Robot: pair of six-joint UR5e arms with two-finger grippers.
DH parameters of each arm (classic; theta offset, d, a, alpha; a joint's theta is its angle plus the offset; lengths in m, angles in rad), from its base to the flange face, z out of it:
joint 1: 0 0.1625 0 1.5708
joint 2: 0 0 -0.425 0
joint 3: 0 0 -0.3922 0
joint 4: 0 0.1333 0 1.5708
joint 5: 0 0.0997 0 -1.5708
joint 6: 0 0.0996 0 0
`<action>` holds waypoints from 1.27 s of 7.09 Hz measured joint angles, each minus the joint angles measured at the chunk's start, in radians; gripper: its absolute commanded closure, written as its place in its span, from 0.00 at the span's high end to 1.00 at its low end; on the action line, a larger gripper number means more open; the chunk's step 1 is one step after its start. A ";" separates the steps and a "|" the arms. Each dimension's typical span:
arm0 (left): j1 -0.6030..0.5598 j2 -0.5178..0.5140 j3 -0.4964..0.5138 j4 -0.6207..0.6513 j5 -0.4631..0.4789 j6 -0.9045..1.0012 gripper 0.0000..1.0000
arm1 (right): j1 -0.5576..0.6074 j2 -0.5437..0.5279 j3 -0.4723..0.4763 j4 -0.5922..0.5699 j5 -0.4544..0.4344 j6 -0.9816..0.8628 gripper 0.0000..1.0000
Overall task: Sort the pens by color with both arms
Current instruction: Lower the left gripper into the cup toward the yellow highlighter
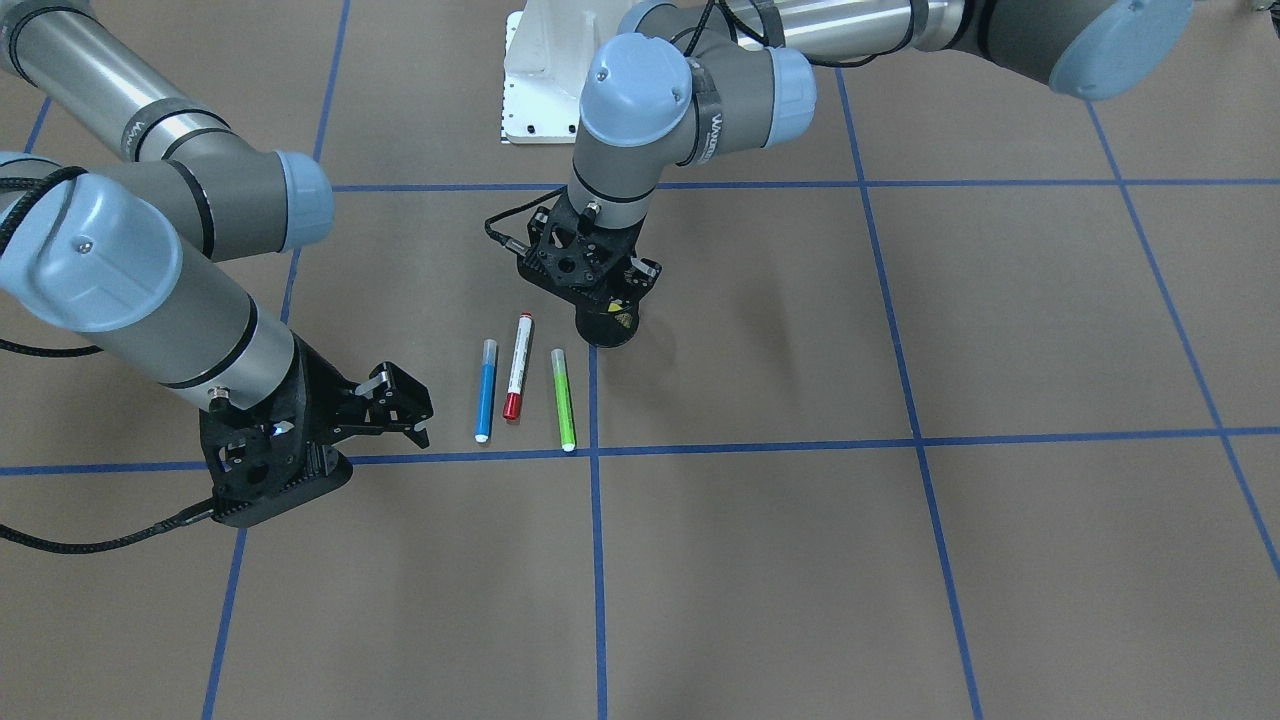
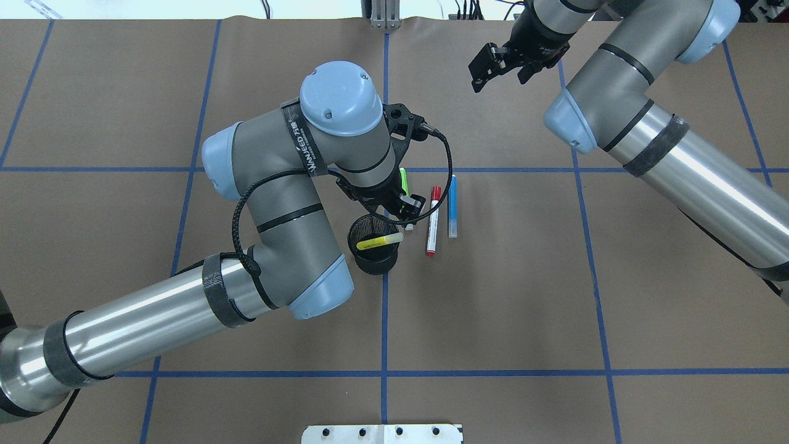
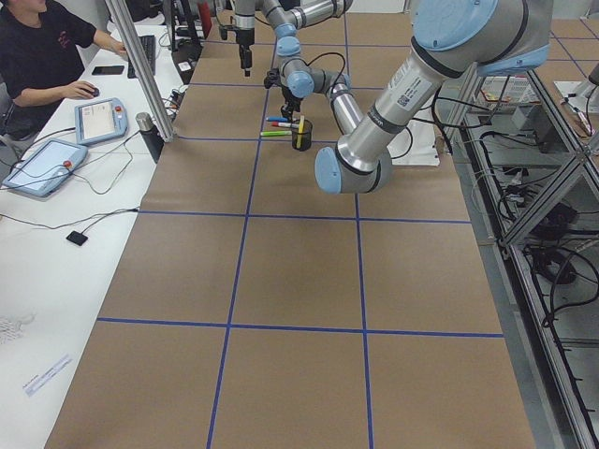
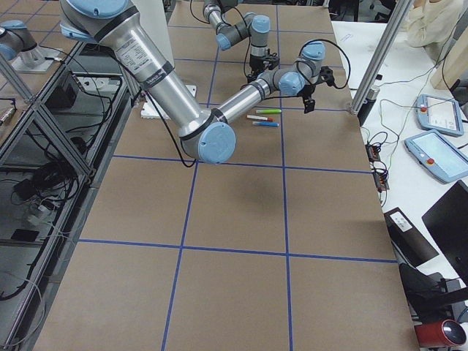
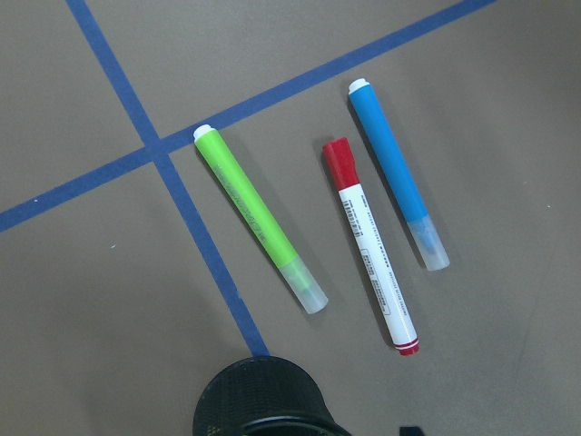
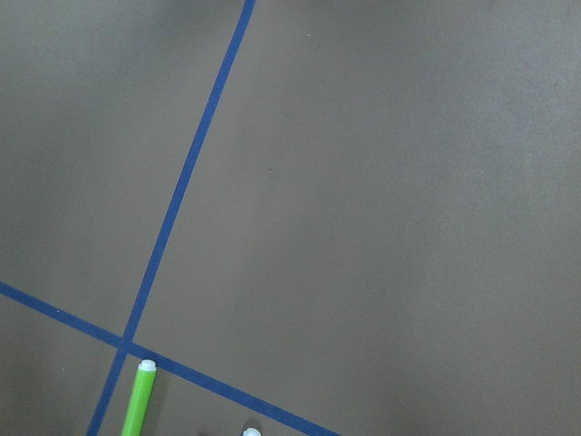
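Yellow pen [image 2: 379,240] slants in the mesh cup [image 2: 373,262], green pen [image 1: 564,398] just beside it; left gripper [image 1: 605,300] over the cup, can't tell its jaws, right gripper [image 1: 400,408] spread, well away; grabbing the green pen may topple the cup.

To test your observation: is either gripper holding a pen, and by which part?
Neither. The left gripper and right gripper hold nothing; the yellow pen rests in the cup.

Black mesh cup [image 2: 375,265] stands upright on a blue tape line [image 2: 384,320]; brown table [image 1: 800,560]; white base [image 1: 535,90]; seated person [image 3: 42,56] at a side desk [image 3: 37,243], a pendant [image 3: 98,119].
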 measured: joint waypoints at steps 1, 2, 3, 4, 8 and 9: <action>0.000 0.001 0.002 0.001 0.002 0.000 0.66 | 0.000 0.000 0.000 0.000 0.000 0.000 0.99; 0.000 0.002 0.003 0.003 0.005 0.000 0.66 | -0.001 0.000 -0.001 0.002 0.000 0.000 0.99; 0.000 0.002 0.005 0.004 0.008 -0.001 0.66 | -0.002 0.000 -0.001 0.002 0.000 0.000 0.99; 0.000 0.003 0.006 0.005 0.009 -0.001 0.66 | -0.004 0.000 -0.002 0.003 -0.001 0.000 0.99; 0.007 -0.013 0.010 0.004 0.011 -0.050 0.66 | -0.009 -0.001 -0.003 0.003 -0.001 0.000 0.99; 0.012 -0.015 0.009 0.005 0.011 -0.065 0.66 | -0.010 -0.002 -0.004 0.003 -0.001 0.000 0.99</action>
